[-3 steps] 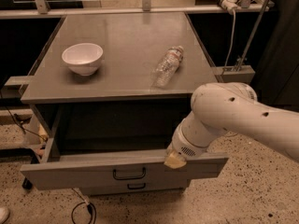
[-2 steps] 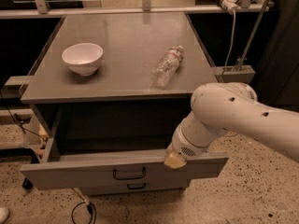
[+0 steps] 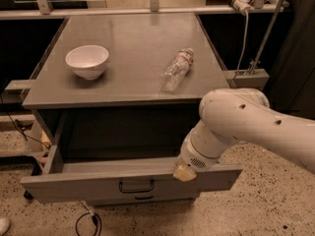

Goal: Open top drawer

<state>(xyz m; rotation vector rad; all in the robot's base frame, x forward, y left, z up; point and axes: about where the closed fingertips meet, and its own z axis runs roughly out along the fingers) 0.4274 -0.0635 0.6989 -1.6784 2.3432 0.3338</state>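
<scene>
Camera view: under the grey table (image 3: 133, 38) the top drawer (image 3: 98, 185) stands pulled out, as a second ago, with open floor (image 3: 256, 210) before it. The white arm (image 3: 246, 119) bends down from the right. A white bowl (image 3: 87, 60) and a toppled bottle (image 3: 177, 69), label unreadable, lie apart on the table. The hand (image 3: 184, 172) meets the drawer's upper front edge; clenched or released, I cannot tell.

I see the top drawer (image 3: 74, 188) pulled far out. It is big and grey, with a small black loop handle (image 3: 136, 186) in the middle. My gripper (image 3: 184, 173) sits at its front edge.
</scene>
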